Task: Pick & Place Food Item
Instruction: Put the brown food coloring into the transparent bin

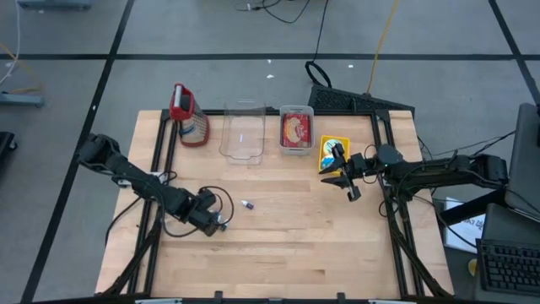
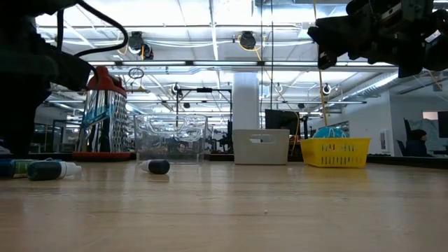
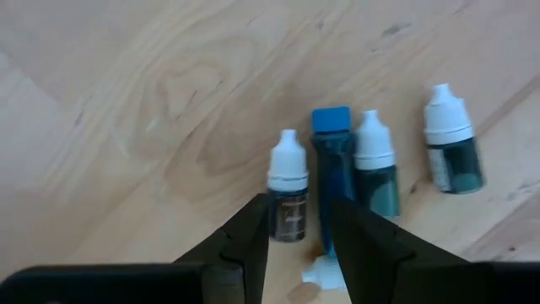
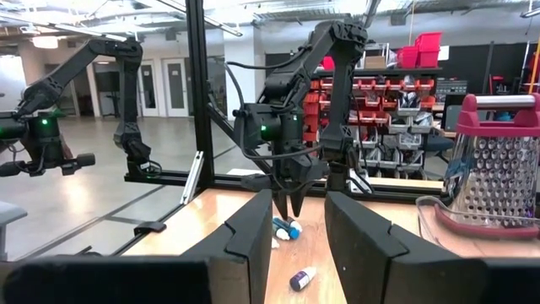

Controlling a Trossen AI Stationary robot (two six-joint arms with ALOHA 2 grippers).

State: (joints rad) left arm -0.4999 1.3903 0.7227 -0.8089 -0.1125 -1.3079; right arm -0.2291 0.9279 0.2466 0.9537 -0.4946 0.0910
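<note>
We see the left hand low over small bottles on the counter, fingers apart, holding nothing. The right hand waits raised, fingers apart.

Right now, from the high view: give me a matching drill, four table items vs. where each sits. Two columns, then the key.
Items:
1. box grater
2. clear plastic container
3. yellow basket
4. lone dropper bottle

Places:
A. mid-table, on bare wood, right of the left gripper
B. far edge, leftmost of the row
C. just beside the right gripper
D. far edge, between the grater and the red-filled tray

Pairs: 1-B, 2-D, 3-C, 4-A
</note>
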